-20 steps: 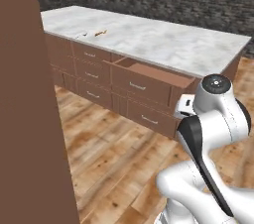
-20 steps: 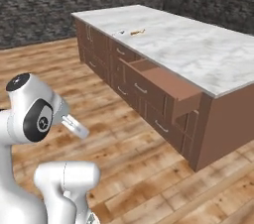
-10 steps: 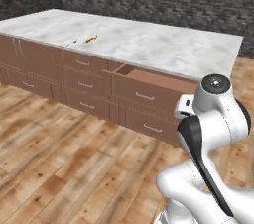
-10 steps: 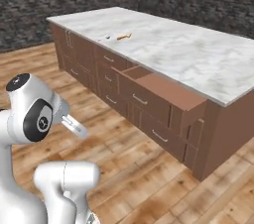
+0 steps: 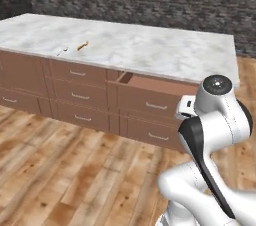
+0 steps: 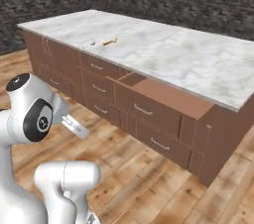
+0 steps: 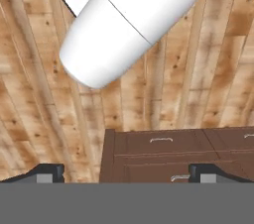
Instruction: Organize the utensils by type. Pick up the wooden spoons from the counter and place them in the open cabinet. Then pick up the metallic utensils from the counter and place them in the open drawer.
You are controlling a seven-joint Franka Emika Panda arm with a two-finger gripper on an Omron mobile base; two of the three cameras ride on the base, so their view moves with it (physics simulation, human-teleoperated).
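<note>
The marble desk [image 5: 150, 52] is stretching across the upper half of both base views. On it, toward the upper left of the left base view, a slim orange-brown wooden spoon [image 5: 82, 45] is lying just beside a small pale utensil [image 5: 62, 50]. They are sitting near the desk's front edge, probably so the arm can reach them from this side. In the right base view the same pair is showing in the upper middle, the wooden spoon to the right of the pale utensil [image 6: 92, 43]. The golden-brown wooden spoon is standing out there, though things that small are hard to tell apart at this range.

The open drawer [image 5: 155, 84] is sticking out of the brown fronts at centre right of the left base view, well apart from the utensils and pulled out ready to take them. The right base view is looking more steeply into the drawer [image 6: 166, 94] and is showing a wider stretch of its flat bottom, apparently bare.

The hand view is adding what the base views lack. The tool [image 7: 127, 173] is pointing down toward the plank floor [image 7: 34, 94] and the drawer fronts [image 7: 163, 151]. Its two dark tips are standing at opposite bottom corners, spread wide with nothing between them. The arm looks folded in for travel, so I judge that the pick of the metallic pieces is not yet begun.
</note>
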